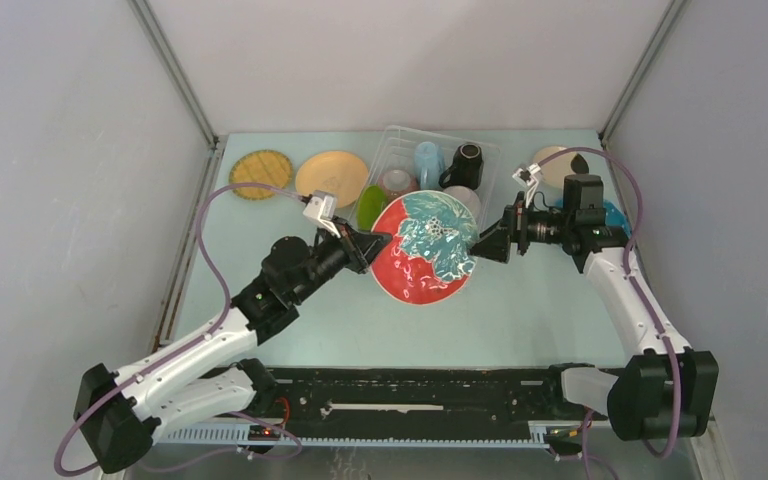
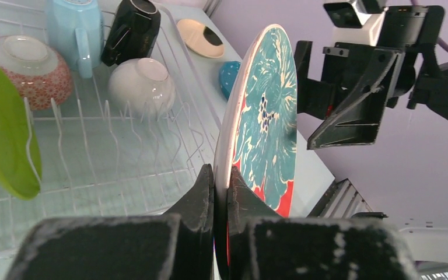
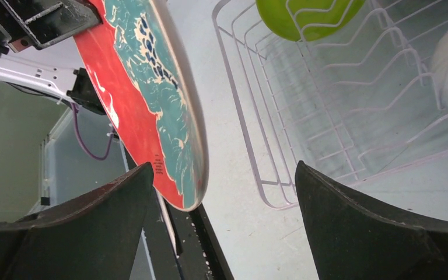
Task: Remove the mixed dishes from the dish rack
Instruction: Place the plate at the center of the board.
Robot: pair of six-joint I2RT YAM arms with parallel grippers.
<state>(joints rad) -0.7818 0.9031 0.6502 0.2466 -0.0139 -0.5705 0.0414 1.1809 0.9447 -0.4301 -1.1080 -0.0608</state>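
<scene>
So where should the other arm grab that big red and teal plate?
On the thin rim opposite the left gripper, coming in edge-on from the plate's right side. The red floral plate is held aloft by one edge, and only its rim is thin enough to fit between fingers. The open right gripper straddles that far rim, one finger toward each face.

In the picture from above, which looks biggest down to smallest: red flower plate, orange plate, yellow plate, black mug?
1. red flower plate, held up nearer the camera, which may exaggerate it
2. orange plate
3. yellow plate, only slightly smaller
4. black mug
</scene>
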